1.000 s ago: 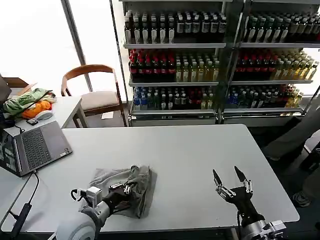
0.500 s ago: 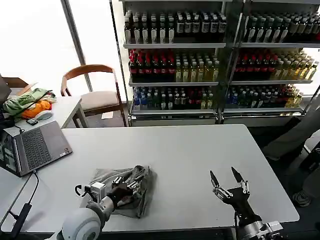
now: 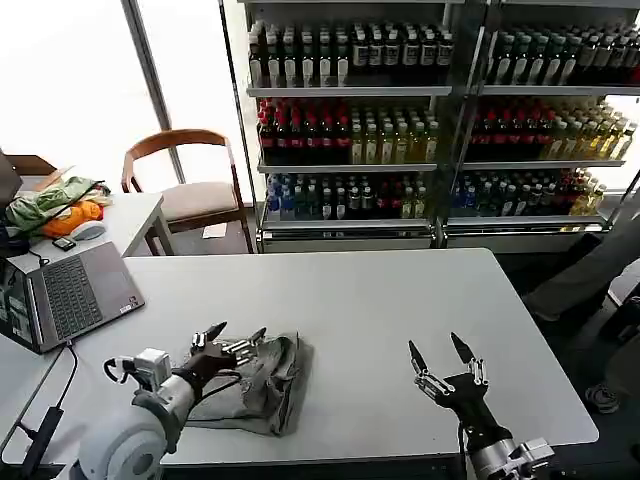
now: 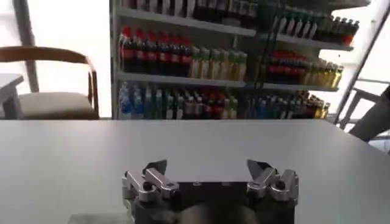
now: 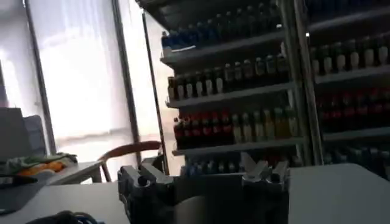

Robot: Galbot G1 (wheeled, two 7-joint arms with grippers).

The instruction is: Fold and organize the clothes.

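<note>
A bundle of light grey clothes [image 3: 268, 385] lies folded on the white table [image 3: 380, 300], near the front left. My left gripper [image 3: 238, 331] hovers over the bundle's back left edge, open, with nothing between its fingers. In the left wrist view the left gripper [image 4: 206, 165] stands wide apart over bare tabletop. My right gripper [image 3: 434, 344] is open above the table's front right, well away from the clothes, and holds nothing. The right wrist view has the right gripper [image 5: 201, 163] pointing toward the shelves.
An open laptop [image 3: 75, 295] with a cable sits at the left on a side table [image 3: 140, 215], behind it a green-and-orange cloth bundle [image 3: 55, 205]. A wooden chair [image 3: 190, 190] and shelves of bottles [image 3: 400, 120] stand beyond the table.
My left gripper has lifted off the clothes, drawn back to the left and spread its fingers. The right gripper has drifted slightly left and stays open.
</note>
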